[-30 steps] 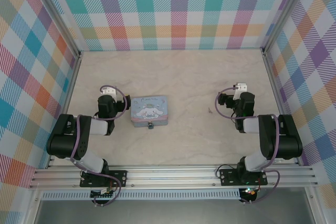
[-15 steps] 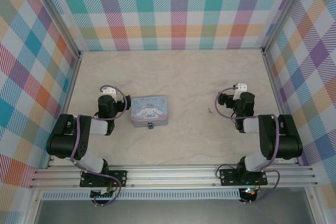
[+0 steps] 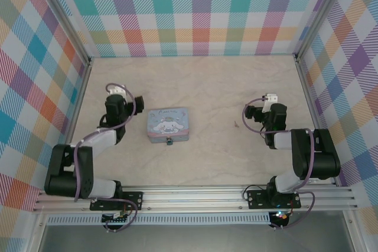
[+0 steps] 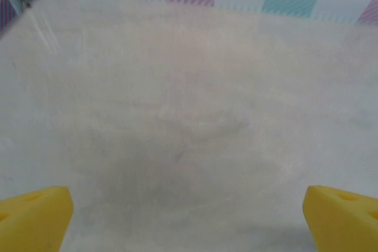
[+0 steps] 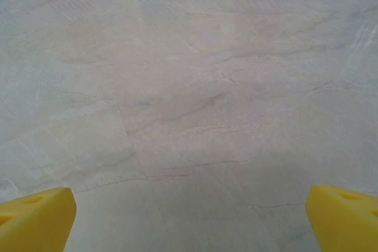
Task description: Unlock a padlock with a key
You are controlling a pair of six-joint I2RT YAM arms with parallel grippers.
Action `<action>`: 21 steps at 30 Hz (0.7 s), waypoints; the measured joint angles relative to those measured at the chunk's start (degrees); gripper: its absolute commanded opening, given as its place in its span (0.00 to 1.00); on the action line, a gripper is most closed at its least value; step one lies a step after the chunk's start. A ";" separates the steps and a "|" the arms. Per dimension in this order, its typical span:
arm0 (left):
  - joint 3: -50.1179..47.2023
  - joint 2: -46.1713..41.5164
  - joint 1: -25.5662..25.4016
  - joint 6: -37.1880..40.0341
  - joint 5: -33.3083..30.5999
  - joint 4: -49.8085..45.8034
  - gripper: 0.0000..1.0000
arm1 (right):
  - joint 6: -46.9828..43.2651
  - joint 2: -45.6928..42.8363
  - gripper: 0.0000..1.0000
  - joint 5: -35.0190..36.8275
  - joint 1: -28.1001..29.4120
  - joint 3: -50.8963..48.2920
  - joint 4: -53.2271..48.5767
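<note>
Since a second ago, the left arm (image 3: 97,140) has stretched out and swung its wrist back and to the left, away from the tin (image 3: 168,124); the right arm (image 3: 293,143) has not moved.

The tin is pale blue and rectangular, with a white long-eared cartoon figure on its lid. A line of writing along the lid's far edge is too small to read.

The padlock (image 3: 169,141) — a tiny dark speck with a bluish tint — sits at the middle of the tin's near edge, touching it. The key (image 3: 235,124), a thin brownish sliver, lies on the pale marbled table (image 3: 207,81) between the tin and the right arm, nearer the arm.

The left gripper (image 4: 189,219) is spread wide and empty, with a yellow fingertip at each lower corner of its wrist view. The right gripper (image 5: 189,219) is likewise spread wide — empty over bare table.
</note>
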 measured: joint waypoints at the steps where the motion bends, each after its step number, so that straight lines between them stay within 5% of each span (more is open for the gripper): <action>1: 2.51 -1.73 0.00 -1.01 0.04 -2.67 1.00 | 0.00 -0.39 1.00 -0.24 -0.11 0.63 -1.75; 10: 14.80 -10.45 0.04 -12.24 7.96 -26.77 1.00 | 5.86 -20.02 1.00 -3.74 -0.15 9.31 -23.93; 15: 13.84 -14.78 -0.04 -18.99 15.39 -39.26 0.98 | 14.51 -28.61 1.00 -8.70 1.09 14.12 -33.44; 21: 8.15 -19.34 -1.46 -25.77 21.79 -46.95 0.99 | 19.32 -28.98 1.00 -11.34 6.56 14.99 -45.24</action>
